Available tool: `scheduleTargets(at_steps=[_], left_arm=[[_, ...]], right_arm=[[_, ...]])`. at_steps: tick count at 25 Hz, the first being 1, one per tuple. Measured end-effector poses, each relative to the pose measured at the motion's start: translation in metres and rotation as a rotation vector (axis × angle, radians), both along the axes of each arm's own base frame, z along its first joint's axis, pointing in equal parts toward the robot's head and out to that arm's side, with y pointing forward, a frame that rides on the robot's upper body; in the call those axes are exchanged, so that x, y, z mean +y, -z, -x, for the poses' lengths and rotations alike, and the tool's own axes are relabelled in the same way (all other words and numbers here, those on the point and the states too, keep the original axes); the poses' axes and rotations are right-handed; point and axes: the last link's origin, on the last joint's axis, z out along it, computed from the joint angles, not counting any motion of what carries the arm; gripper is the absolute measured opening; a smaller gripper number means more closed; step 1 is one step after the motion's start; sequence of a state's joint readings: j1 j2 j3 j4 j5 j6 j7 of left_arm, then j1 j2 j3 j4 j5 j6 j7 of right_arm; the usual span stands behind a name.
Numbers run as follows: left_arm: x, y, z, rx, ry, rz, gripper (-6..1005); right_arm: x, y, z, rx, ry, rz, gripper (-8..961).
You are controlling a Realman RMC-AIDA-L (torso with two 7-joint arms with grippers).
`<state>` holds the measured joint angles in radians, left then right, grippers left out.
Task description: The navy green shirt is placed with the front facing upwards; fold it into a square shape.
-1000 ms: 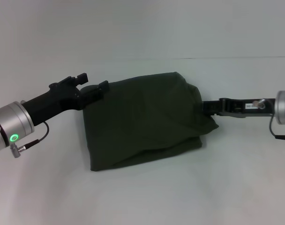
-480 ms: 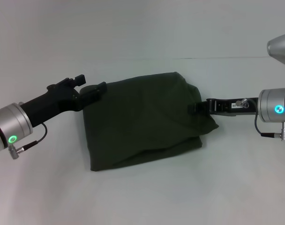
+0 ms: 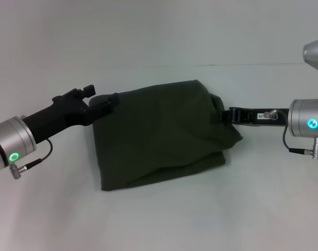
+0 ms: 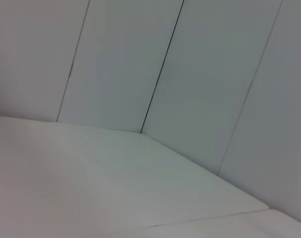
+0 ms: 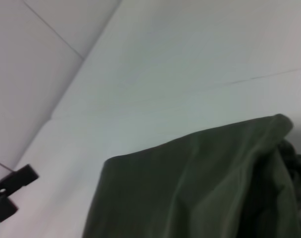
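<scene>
The navy green shirt (image 3: 161, 136) lies on the white table as a folded, roughly square bundle, plain olive cloth facing up. My left gripper (image 3: 111, 100) is at the bundle's back left corner. In the right wrist view the left gripper (image 5: 9, 193) shows two black fingers (image 5: 19, 176) set apart, with bare table between them and the shirt (image 5: 205, 188). My right gripper (image 3: 224, 116) reaches in level at the shirt's right edge, its tip against the bunched cloth there. The left wrist view holds only table and wall.
The white table (image 3: 159, 219) spreads on every side of the bundle. A pale panelled wall (image 4: 190, 74) rises behind the table's back edge.
The right arm pushed in toward the shirt's right edge, then its tip eased back a little. The left gripper slid slightly back to the left. The bundle has barely shifted.
</scene>
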<state>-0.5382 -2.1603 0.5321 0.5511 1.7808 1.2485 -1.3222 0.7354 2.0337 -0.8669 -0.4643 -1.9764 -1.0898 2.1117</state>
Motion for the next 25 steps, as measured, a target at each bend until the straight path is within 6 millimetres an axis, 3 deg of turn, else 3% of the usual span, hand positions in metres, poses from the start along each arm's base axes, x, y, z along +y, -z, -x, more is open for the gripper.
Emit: scheduleTargets(at_steps=[4,15,25], left_arm=[[0.000,0.000,0.000,-0.002,-0.001,0.001,844],[0.001,0.001,-0.001,-0.002,0.000,0.004,844],[0.003,0.000,-0.001,0.001,-0.005,0.000,844]], right_arm=[[-0.005,-0.003,-0.003,0.040,-0.006,-0.006,12],[-0.014,-0.017,-0.023,0.060,0.042,-0.030,13],[-0.009,-0.017,-0.028,0.030,0.070,-0.065,14]])
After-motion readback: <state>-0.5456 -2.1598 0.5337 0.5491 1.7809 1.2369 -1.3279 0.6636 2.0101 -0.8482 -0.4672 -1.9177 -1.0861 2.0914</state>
